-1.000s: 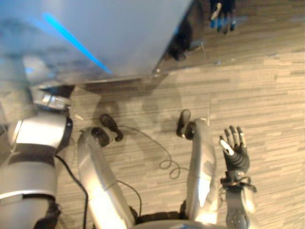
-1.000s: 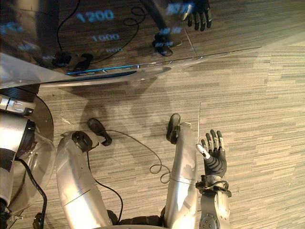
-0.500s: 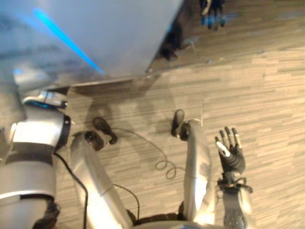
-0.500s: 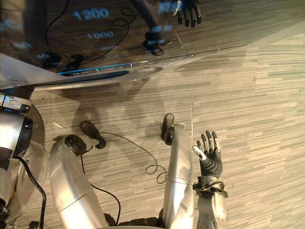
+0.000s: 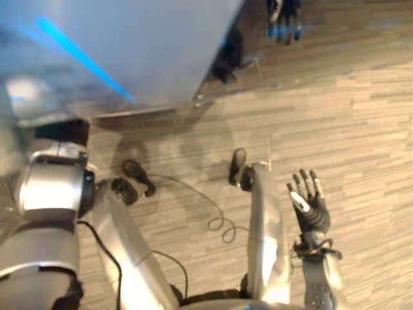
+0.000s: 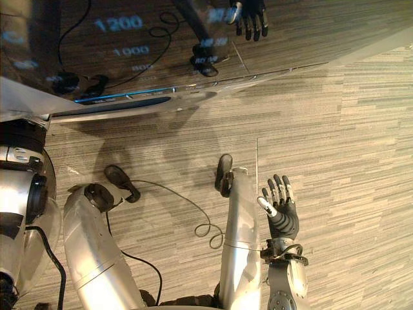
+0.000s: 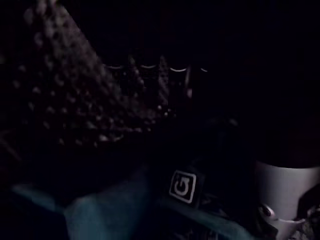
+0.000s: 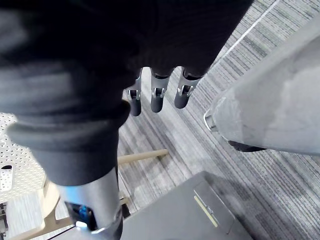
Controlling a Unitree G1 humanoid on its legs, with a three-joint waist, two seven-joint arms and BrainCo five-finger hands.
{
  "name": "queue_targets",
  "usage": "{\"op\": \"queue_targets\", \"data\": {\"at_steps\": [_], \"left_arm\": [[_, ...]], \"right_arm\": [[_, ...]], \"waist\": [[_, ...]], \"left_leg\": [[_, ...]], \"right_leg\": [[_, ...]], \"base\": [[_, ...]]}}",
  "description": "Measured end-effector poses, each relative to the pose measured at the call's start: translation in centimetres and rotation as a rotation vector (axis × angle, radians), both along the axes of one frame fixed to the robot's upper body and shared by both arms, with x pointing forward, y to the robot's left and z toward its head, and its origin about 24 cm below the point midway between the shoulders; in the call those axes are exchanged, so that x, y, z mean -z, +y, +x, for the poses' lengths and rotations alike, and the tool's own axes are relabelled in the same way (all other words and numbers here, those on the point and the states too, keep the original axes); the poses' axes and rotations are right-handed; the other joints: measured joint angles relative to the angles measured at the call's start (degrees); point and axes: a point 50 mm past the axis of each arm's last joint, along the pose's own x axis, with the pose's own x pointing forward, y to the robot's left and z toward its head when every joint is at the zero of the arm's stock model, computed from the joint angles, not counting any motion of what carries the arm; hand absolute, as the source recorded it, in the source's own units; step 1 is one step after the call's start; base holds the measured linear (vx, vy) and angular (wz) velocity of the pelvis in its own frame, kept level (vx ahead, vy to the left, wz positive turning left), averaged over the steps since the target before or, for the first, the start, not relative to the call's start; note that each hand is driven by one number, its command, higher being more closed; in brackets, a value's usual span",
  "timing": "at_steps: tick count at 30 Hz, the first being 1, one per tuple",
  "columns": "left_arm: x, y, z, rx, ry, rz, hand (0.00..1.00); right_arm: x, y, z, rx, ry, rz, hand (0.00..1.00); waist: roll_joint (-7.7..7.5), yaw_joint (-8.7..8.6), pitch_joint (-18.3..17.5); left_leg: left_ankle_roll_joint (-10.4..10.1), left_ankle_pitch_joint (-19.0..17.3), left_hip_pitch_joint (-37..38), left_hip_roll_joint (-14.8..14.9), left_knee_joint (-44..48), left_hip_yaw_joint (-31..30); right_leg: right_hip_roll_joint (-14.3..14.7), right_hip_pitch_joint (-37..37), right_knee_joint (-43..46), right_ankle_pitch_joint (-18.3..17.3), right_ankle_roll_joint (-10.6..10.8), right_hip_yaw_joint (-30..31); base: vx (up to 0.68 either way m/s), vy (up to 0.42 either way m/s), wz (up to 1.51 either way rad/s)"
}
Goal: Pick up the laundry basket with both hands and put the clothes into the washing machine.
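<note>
The right hand [image 6: 279, 208] hung over the floor [image 6: 348, 129] near its front edge, spread wide and holding nothing. In its own wrist view its fingers [image 8: 157, 97] ran out straight above the striped planks, touching nothing.

The washing machine [image 6: 129, 58] stood at the far left of the floor. Its glossy dark face mirrored the planks and the right hand. The left arm [image 5: 48, 194] reached into the shadowed opening under that face, at the left edge of the floor.

The left wrist view was very dark. A perforated drum wall [image 7: 75, 100] sloped across it, and a teal cloth [image 7: 100, 212] lay low inside the drum, just beside the left hand [image 7: 186, 186]. I could not tell whether that hand was holding the cloth or was empty.

A white perforated wall, seemingly the laundry basket [image 8: 12, 145], showed in the right wrist view beside a pale wooden frame [image 8: 142, 156]. It was well apart from the right hand. The washing machine's grey lower front stood near the frame
</note>
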Motion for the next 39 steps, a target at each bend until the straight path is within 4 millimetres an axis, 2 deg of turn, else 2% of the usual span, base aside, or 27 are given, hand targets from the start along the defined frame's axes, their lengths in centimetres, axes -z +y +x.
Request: {"op": "queue_targets", "data": {"at_steps": [2,4,5,7,9,14,16,18,20,21,23,25,27,28,30,31,33,36,37,39], "left_arm": [[0.9,-0.2,0.2,0.108,-0.001,-0.225,0.00],[1.1,-0.6,0.4,0.177,-0.015,-0.363,0.00],[1.1,-1.0,0.5,0.252,-0.052,-0.528,0.00],[0.9,-1.3,0.4,0.304,-0.089,-0.635,0.00],[-0.2,-1.2,-0.1,0.347,-0.183,-0.763,0.00],[-2.3,-0.1,-1.6,0.308,-0.400,-0.865,0.00],[-2.1,-0.1,-2.3,0.301,-0.459,-0.887,0.00],[-0.4,-0.8,-2.4,0.292,-0.468,-0.902,0.00],[3.8,-2.0,-1.8,0.246,-0.396,-0.976,0.00],[5.1,-2.4,-1.6,0.230,-0.369,-0.997,0.00],[10.5,-3.4,-1.7,0.165,-0.258,-1.067,0.00],[13.3,-4.0,-2.0,0.132,-0.195,-1.097,0.00],[17.2,-4.9,-2.8,0.085,-0.108,-1.114,0.00],[18.2,-5.1,-3.1,0.068,-0.083,-1.099,0.00],[22.3,-6.2,-4.5,0.009,0.032,-1.061,0.00],[23.3,-6.5,-5.0,-0.005,0.060,-1.056,0.00],[27.9,-8.8,-7.2,-0.039,0.212,-1.086,0.00],[33.3,-10.5,-11.0,-0.065,0.421,-1.057,0.00],[34.2,-10.5,-11.8,-0.067,0.459,-1.032,0.00],[38.0,-10.0,-15.5,-0.120,0.613,-0.995,0.00]], "right_arm": [[0.1,0.1,0.0,-0.003,0.007,0.004,0.00],[0.1,0.1,0.0,-0.006,0.011,0.007,0.00],[0.3,0.1,0.0,-0.004,0.017,0.008,0.00],[0.4,0.1,0.0,0.000,0.026,0.009,0.00],[0.5,0.1,0.0,0.009,0.035,0.009,0.00],[0.6,0.3,0.0,0.013,0.048,0.000,0.00],[0.6,0.7,0.1,0.001,0.051,0.000,0.00],[0.6,0.7,0.1,0.000,0.054,0.000,0.00],[1.0,0.7,0.1,0.015,0.075,-0.015,0.00],[1.1,0.7,0.1,0.018,0.085,-0.021,0.00],[2.0,0.6,0.0,0.036,0.135,-0.029,0.00],[2.5,0.5,-0.1,0.048,0.162,-0.035,0.00],[2.6,0.2,0.0,0.063,0.179,-0.062,0.00],[2.6,0.2,0.2,0.062,0.177,-0.067,0.00],[2.5,0.0,0.7,0.070,0.171,-0.079,0.00],[2.4,-0.1,0.8,0.074,0.171,-0.082,0.00],[3.2,-0.5,0.7,0.087,0.211,-0.092,0.00],[5.6,-1.3,0.1,0.126,0.325,-0.084,0.00],[6.2,-1.4,0.0,0.133,0.352,-0.085,0.00],[9.3,-2.2,-1.1,0.159,0.501,-0.098,0.00]], "waist": [[0.02,0.03,0.0],[0.03,0.08,0.0],[0.03,0.06,0.0],[0.03,0.06,0.0],[0.03,0.08,0.0],[0.09,0.14,0.0],[0.19,0.10,0.1],[0.40,0.47,0.2],[0.84,0.88,0.5],[0.89,1.10,0.5],[1.03,1.53,0.6],[1.05,1.47,0.6],[1.26,1.92,0.5],[1.33,1.99,0.5],[1.51,2.40,0.4],[1.83,2.64,0.3],[3.52,3.38,-1.3],[4.11,4.34,-5.2],[4.18,4.61,-5.9],[5.17,4.92,-10.1]], "left_leg": [[-0.2,0.1,0.0,0.0,-0.5,0.0],[-0.3,0.3,0.0,-0.1,-0.9,0.0],[-0.4,0.3,0.0,-0.1,-1.0,0.0],[-0.5,0.3,0.0,-0.1,-1.1,0.0],[-0.6,0.4,0.0,-0.2,-1.3,0.0],[-0.7,1.2,0.2,-0.6,-2.0,-0.1],[-0.7,1.6,0.6,-1.2,-2.6,-0.1],[-0.7,1.8,1.8,-1.3,-3.1,0.0],[-0.8,1.8,5.0,-2.0,-4.0,0.2],[-0.8,1.8,6.2,-2.1,-4.4,0.4],[-1.3,2.0,11.7,-2.3,-6.8,1.2],[-1.9,2.4,15.3,-3.3,-9.1,1.6],[-2.7,3.4,20.7,-4.2,-12.9,2.3],[-2.5,3.9,22.0,-4.4,-13.9,2.6],[-3.4,5.2,27.6,-5.5,-18.0,3.0],[-3.6,5.5,29.1,-5.6,-18.9,3.1],[-4.0,6.8,35.1,-6.6,-23.3,3.4],[-4.5,9.1,44.2,-8.8,-31.2,5.2],[-4.7,9.5,46.1,-9.1,-32.8,5.5],[-5.4,11.7,51.7,-10.0,-39.3,6.5]], "right_leg": [[0.0,0.0,-0.4,0.2,-0.2,-0.1],[0.0,0.1,-0.8,0.4,-0.2,-0.3],[0.0,0.2,-0.9,0.4,-0.2,-0.5],[0.0,0.2,-0.9,0.4,-0.2,-0.5],[0.0,0.3,-0.9,0.4,-0.2,-0.7],[-0.3,0.4,-0.8,0.3,-0.4,-1.1],[-0.9,0.8,-0.7,0.1,-0.6,-1.3],[-1.0,1.7,-0.9,0.0,-0.6,-1.4],[-1.8,4.8,-1.2,-0.6,-0.6,-1.6],[-2.0,5.9,-1.4,-0.8,-0.6,-1.7],[-2.1,11.3,-3.4,-1.0,-0.6,-2.4],[-2.7,14.8,-4.9,-1.3,-0.6,-3.0],[-3.1,19.7,-7.3,-1.4,-0.7,-3.9],[-3.1,21.1,-8.0,-1.4,-0.7,-4.2],[-3.7,26.6,-10.5,-1.5,-1.1,-5.6],[-3.8,28.1,-11.3,-1.5,-1.2,-6.1],[-4.1,34.9,-15.0,-1.4,-1.3,-8.0],[-5.2,43.1,-20.0,-1.3,-1.1,-9.8],[-5.2,44.8,-21.1,-1.2,-1.1,-10.0],[-5.0,50.2,-26.2,-0.1,-1.2,-12.0]], "base": [[0.00,0.000,0.00],[0.00,0.000,0.00],[0.00,0.000,0.00],[0.00,0.000,0.00],[0.00,0.000,0.00],[0.00,-0.012,0.05],[0.00,-0.026,0.16],[0.01,-0.023,0.08],[0.02,-0.018,0.21],[0.03,-0.031,0.21],[0.04,-0.044,0.15],[0.02,-0.046,0.26],[0.04,-0.100,0.26],[0.07,-0.100,0.19],[0.09,-0.084,0.25],[0.11,-0.078,0.25],[0.13,-0.067,0.29],[0.14,-0.067,0.29],[0.17,-0.105,0.11],[0.16,-0.089,0.12]]}}
